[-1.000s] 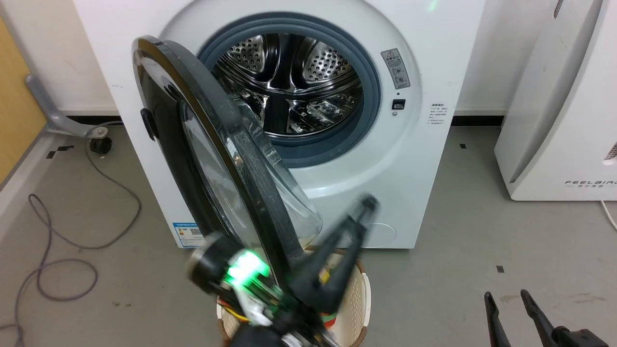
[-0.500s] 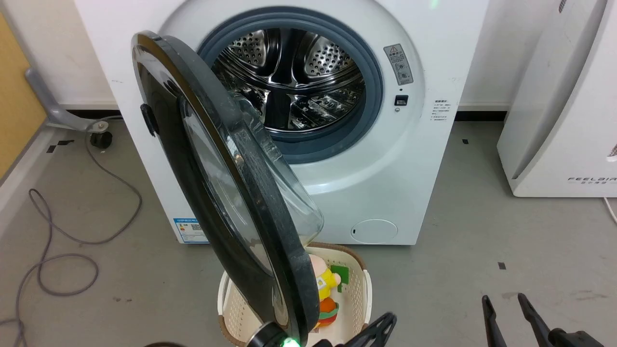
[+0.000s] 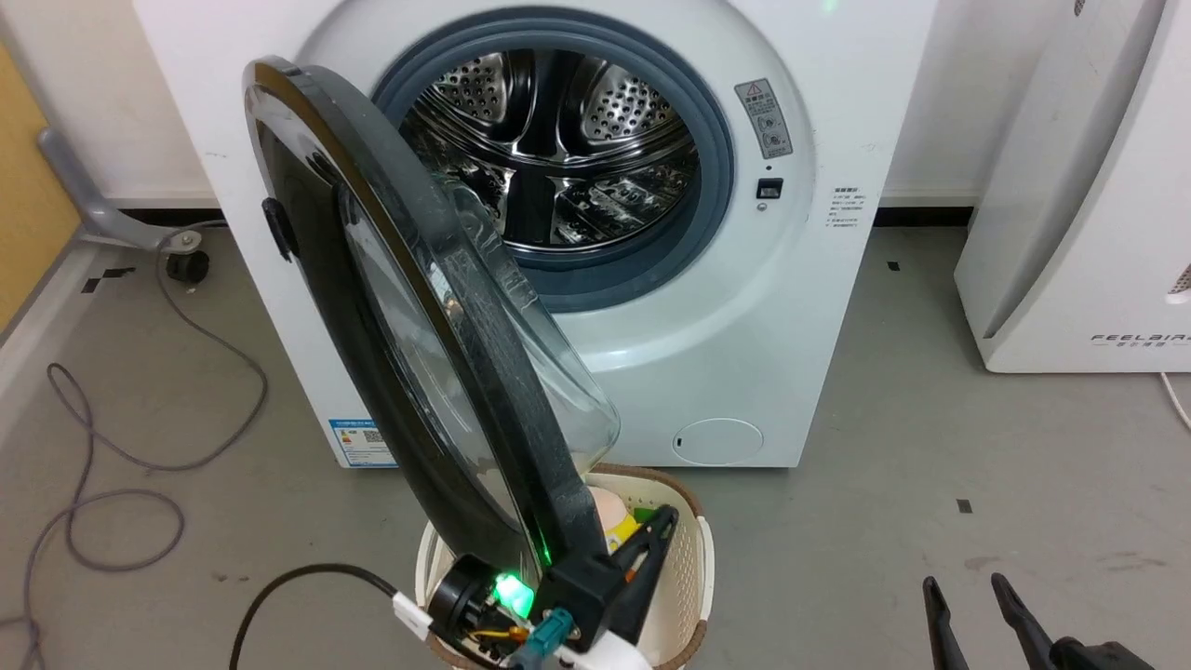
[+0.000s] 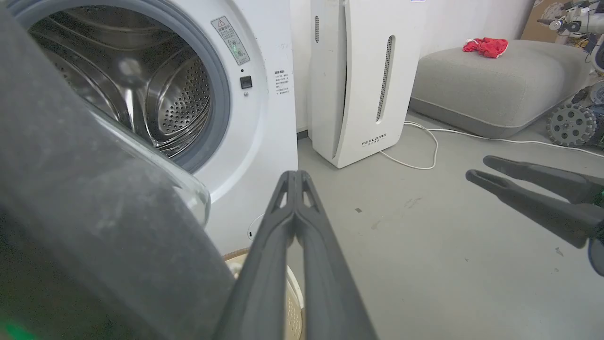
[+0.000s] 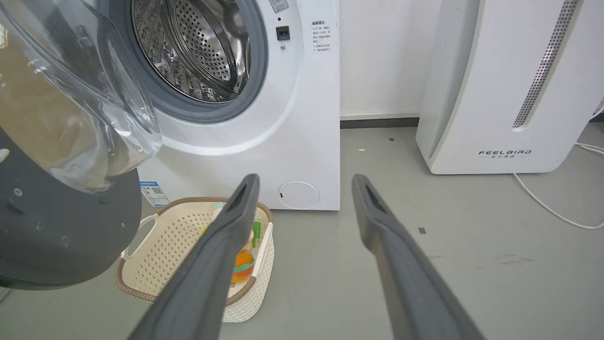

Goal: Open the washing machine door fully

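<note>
Washing machine door (image 3: pixel 372 307) centre-left in head view, part-open, long axis upper left to lower centre, glass bowl facing right toward washing machine (image 3: pixel 744 354). Left wrist view: left gripper (image 4: pixel 295 178) pinched closed, empty, perhaps grazing door rim at left. Right wrist view: right gripper (image 5: pixel 304 182) spread, empty.

One washing machine (image 3: pixel 744 307) is counted, with one washing machine door (image 3: pixel 312 298) hinged at its left. To its right one white FEELBIRD appliance (image 3: pixel 1070 233) is seen, and before the washing machine one cream basket (image 5: pixel 165 245). Two are counted of the robot's own, the left gripper (image 4: pixel 295 177) and the right gripper (image 5: pixel 304 179). One grey cushion (image 4: pixel 495 89) with one red cloth (image 4: pixel 486 47) is seen farther right of the washing machine.
</note>
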